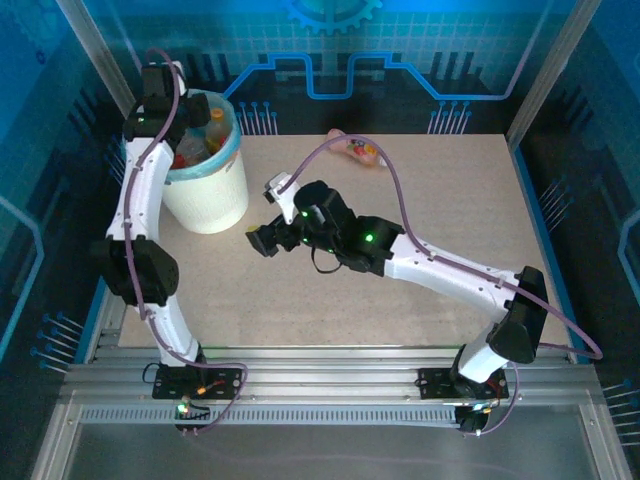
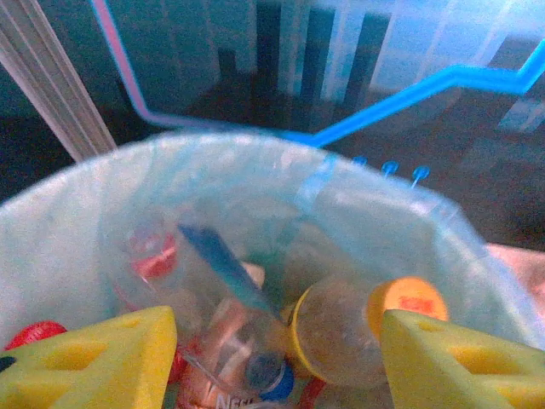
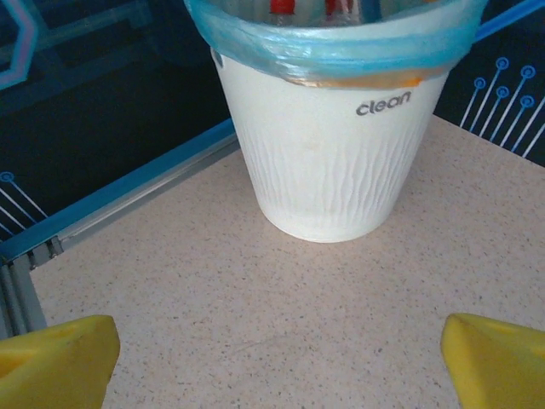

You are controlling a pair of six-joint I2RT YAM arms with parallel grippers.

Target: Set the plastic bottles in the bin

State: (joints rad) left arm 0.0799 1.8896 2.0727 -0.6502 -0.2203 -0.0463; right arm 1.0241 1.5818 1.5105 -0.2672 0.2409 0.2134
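The left gripper [image 2: 277, 375] hangs over the mouth of the bin [image 2: 77, 230], its yellow fingertips [image 2: 94, 358] spread apart with nothing between them. Straight below it, plastic bottles lie piled inside the light-blue liner. A clear bottle with a red cap [image 2: 153, 256] lies ahead of its left finger. A clear bottle with a blue cap [image 2: 271, 379] lies between the two fingers. An orange-capped bottle [image 2: 341, 332] lies just ahead of its right finger. A loose-looking red cap [image 2: 34, 334] shows at the outer side of the left finger.

In the top view the white bin [image 1: 215, 200] stands on the table [image 1: 300, 310], directly under the left wrist. It lies ahead of the right gripper [image 1: 262, 240], which points at it from near by without touching.

The right gripper's jaws are wide apart and hold nothing. Its wrist camera shows bare tabletop between the fingertips [image 3: 55, 358], with the bin wall, marked "clean", straight in front.

A pink bottle [image 1: 355, 148] lies on the table, farther out than the right gripper and well apart from it, near the far edge.
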